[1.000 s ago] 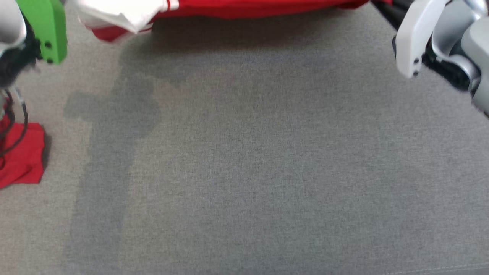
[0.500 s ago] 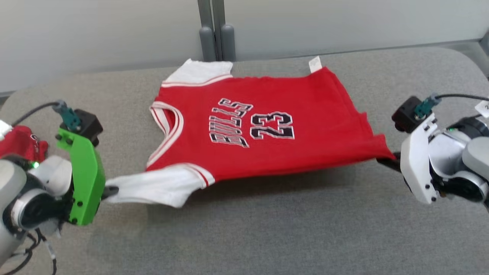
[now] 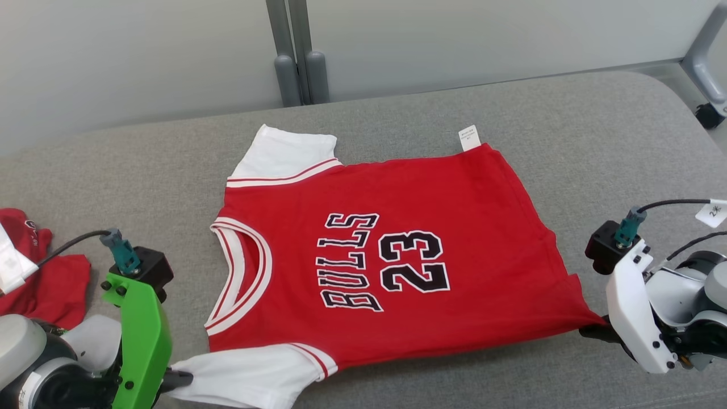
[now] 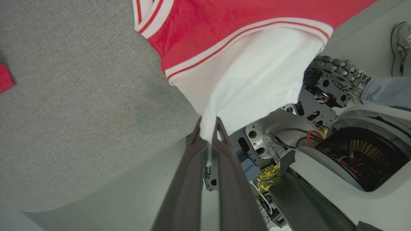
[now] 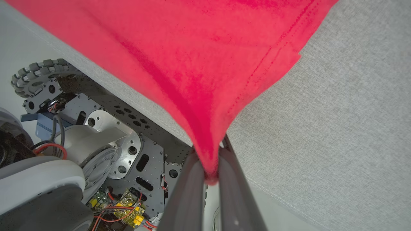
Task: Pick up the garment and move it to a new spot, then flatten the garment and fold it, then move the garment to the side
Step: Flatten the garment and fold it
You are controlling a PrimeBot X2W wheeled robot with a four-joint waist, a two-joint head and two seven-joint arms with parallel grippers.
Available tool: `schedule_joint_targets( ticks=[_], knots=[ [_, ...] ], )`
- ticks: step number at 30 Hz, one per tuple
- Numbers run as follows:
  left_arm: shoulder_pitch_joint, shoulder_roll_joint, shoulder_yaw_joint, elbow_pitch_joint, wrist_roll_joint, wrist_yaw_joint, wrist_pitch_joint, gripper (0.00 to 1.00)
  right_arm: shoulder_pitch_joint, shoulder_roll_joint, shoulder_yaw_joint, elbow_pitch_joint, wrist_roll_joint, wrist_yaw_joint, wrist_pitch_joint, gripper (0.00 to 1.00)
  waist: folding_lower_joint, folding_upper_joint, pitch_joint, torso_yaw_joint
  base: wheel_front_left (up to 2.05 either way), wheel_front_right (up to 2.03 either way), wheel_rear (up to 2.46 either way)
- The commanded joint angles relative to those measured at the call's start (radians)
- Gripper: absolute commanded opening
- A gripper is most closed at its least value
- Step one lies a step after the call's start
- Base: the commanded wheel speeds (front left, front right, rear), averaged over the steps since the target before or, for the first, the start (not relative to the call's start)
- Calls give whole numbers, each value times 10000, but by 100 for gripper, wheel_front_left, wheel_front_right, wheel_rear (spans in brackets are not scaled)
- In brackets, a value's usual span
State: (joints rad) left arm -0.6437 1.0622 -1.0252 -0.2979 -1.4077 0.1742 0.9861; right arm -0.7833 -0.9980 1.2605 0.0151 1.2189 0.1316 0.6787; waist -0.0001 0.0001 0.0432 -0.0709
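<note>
Jaws of the left gripper (image 3: 180, 379): clenched on the cuff of the near white sleeve (image 3: 250, 378); in the left wrist view the two dark fingers (image 4: 189, 166) pinch a narrow fold of white cloth between them. Jaws of the right gripper (image 3: 592, 333): clenched on the near bottom corner of the jersey (image 3: 392, 255), the red cloth drawn to a point between the fingers (image 5: 231, 179) in the right wrist view. Item, far left: a second red garment (image 3: 48, 281), crumpled, lying on the grey padded surface (image 3: 602, 142) beside the left arm's green wrist plate (image 3: 142, 335), apart from the jersey. Item, centre: the jersey, red with white sleeves, front side up, spread on the padded surface between the two grippers, neckline (image 3: 241, 275) toward the left, hem toward the right; lettering "BULLS" and "23" (image 3: 414, 261) in black edged with white. Far white sleeve (image 3: 284, 156) lies flat toward the wall. White label (image 3: 469, 138) sticks out at the far hem corner. The near edge is stretched between the two grips and sits close to the surface's near edge. Item, behind: a grey post (image 3: 292, 51) against a pale wall. Item, below the surface, wrist views: the robot's base with an omni wheel (image 4: 337, 69), cables, and a person's shoe (image 4: 399, 45) on the floor.
</note>
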Motion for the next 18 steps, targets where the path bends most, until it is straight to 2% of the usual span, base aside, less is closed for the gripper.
schedule_joint_targets(
  ticks=[1, 7, 18],
  knots=[
    [-162, -42, 78, 15, 8, 50, 84, 0, -25, 0, -103, -4, 8, -17, 100, 0, 1, -1, 273, -53, 0, 0, 0],
    [-1175, -551, 315, 665, 198, -52, 597, 0, -451, 346, -780, 347, 237, -17, 474, 0, 1, -1, 1093, -101, 0, 0, 0],
    [-3232, -2267, 426, 3110, 637, -276, 1421, 0, -1498, 1565, -1620, 2008, -96, -17, 703, 0, 1, -1, 2562, -241, 0, 0, 0]
  ],
)
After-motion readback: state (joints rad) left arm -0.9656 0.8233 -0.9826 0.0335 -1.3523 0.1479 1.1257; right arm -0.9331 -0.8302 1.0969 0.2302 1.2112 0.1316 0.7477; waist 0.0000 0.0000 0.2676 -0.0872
